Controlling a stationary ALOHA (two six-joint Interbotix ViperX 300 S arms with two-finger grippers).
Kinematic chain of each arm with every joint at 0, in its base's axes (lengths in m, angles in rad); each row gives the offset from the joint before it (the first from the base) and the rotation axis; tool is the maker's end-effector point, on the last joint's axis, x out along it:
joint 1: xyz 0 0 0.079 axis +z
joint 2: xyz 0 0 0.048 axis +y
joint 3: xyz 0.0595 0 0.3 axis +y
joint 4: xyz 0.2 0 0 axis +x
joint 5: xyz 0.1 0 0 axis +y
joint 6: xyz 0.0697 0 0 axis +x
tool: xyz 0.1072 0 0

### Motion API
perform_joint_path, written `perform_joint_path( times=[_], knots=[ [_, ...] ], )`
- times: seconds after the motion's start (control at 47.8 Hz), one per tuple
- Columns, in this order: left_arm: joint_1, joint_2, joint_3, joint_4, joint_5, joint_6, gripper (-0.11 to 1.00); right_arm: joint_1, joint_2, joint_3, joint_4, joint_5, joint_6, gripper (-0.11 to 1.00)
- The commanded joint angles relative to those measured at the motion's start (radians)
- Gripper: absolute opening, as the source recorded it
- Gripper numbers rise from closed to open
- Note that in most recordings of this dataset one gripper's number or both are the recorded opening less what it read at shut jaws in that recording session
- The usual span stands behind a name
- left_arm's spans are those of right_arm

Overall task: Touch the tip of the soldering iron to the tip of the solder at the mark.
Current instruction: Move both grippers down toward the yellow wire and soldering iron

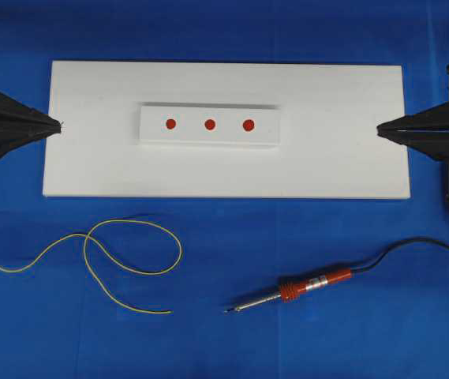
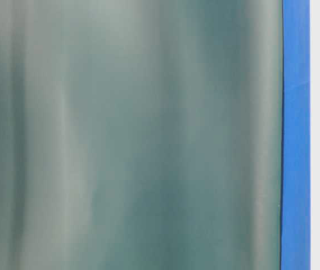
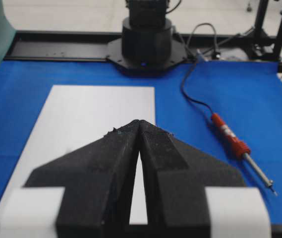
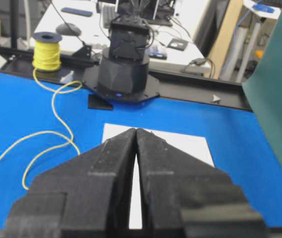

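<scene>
The soldering iron (image 1: 312, 285) with its red handle lies on the blue cloth in front of the white board, its metal tip (image 1: 228, 310) pointing left; it also shows in the left wrist view (image 3: 230, 138). The yellow solder (image 1: 98, 253) curls on the cloth at front left, its free end (image 1: 169, 312) near the middle. Three red marks (image 1: 209, 124) sit on a raised white block. My left gripper (image 1: 60, 124) is shut and empty at the board's left edge. My right gripper (image 1: 379, 130) is shut and empty at the board's right edge.
The white board (image 1: 327, 166) fills the middle of the blue cloth. The iron's black cord (image 1: 421, 245) runs off to the right. A yellow solder spool (image 4: 47, 51) stands to the left of the far arm base in the right wrist view. A green backdrop (image 2: 131, 135) fills the table-level view.
</scene>
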Motion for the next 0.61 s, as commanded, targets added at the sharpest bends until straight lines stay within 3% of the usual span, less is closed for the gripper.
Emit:
perform_joint_path(
  times=[0.0, 0.126, 0.398, 0.502, 0.586],
  knots=[
    [-0.040, 0.014, -0.026, 0.000, 0.000, -0.009, 0.02, 0.012, 0.009, -0.025, 0.006, -0.006, 0.014, 0.00],
    [-0.077, 0.017, -0.025, 0.000, 0.000, -0.011, 0.02, 0.051, 0.018, -0.055, 0.008, 0.041, 0.035, -0.06],
    [-0.209, 0.091, 0.002, 0.000, -0.002, -0.012, 0.02, 0.155, 0.097, -0.054, 0.008, 0.091, 0.112, -0.05],
    [-0.270, 0.152, 0.002, 0.000, -0.006, -0.012, 0.02, 0.206, 0.146, -0.052, 0.008, 0.089, 0.153, 0.03],
    [-0.308, 0.192, 0.002, -0.002, -0.020, -0.015, 0.07, 0.252, 0.190, -0.049, 0.008, 0.089, 0.179, 0.19]
  ],
)
